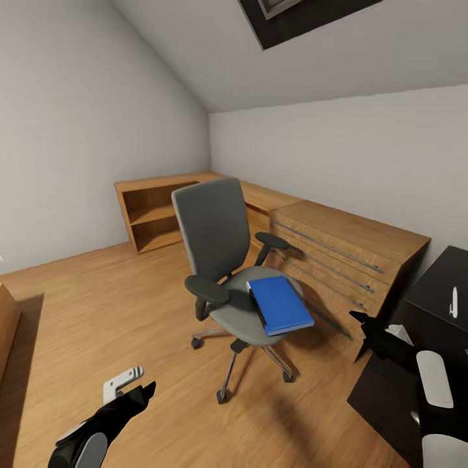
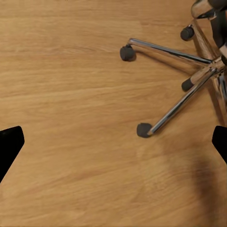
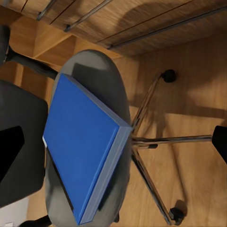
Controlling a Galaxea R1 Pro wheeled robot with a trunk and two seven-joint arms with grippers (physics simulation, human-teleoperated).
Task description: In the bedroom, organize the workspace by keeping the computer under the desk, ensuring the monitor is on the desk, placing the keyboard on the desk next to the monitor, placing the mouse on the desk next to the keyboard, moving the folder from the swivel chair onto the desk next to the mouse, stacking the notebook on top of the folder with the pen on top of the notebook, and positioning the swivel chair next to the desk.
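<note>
The grey swivel chair [image 1: 214,234] stands in the middle of the wooden floor, away from the black desk [image 1: 432,296] at the right. A blue folder [image 1: 281,304] lies flat on its seat, with a thin dark edge showing beneath it. My right gripper [image 1: 361,320] hovers open to the right of the seat; in the right wrist view the folder [image 3: 80,142] lies on the seat [image 3: 97,66] between the spread fingers of that gripper [image 3: 113,144]. My left gripper [image 1: 140,392] hangs open low over the floor, left of the chair base [image 2: 189,80].
A wooden dresser [image 1: 351,253] with metal rails stands right behind the chair, against the wall. A low wooden shelf unit [image 1: 156,211] fills the far corner. A small white pen-like object [image 1: 454,302] lies on the black desk. Another wooden edge [image 1: 6,325] shows at far left.
</note>
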